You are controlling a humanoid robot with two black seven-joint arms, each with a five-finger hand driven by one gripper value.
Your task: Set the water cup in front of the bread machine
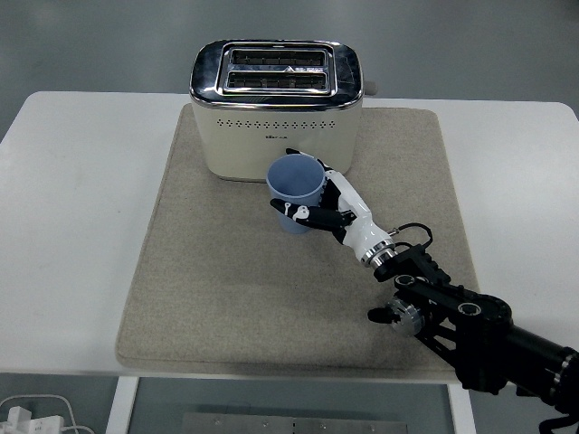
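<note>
Head view showed the right hand [336, 210], white-shelled on a black arm, with its fingers [306, 215] wrapped round a pale blue plastic water cup [296, 193]. The grip came from the cup's right side, low on the wall, which left the open mouth clear and kept the cup close to upright; it leaned slightly toward the left. The cup sat just in front of the cream, chrome-topped two-slot toaster [276, 108], over the beige fabric mat [217, 271] that covered the middle of the white worktop [72, 181]. Whether its base touched the mat could not be told. The cup was a plain tapered tumbler, wider at the rim, with nothing visible inside. It seemed near its goal, so setting down and letting go was probably what remained.
</note>
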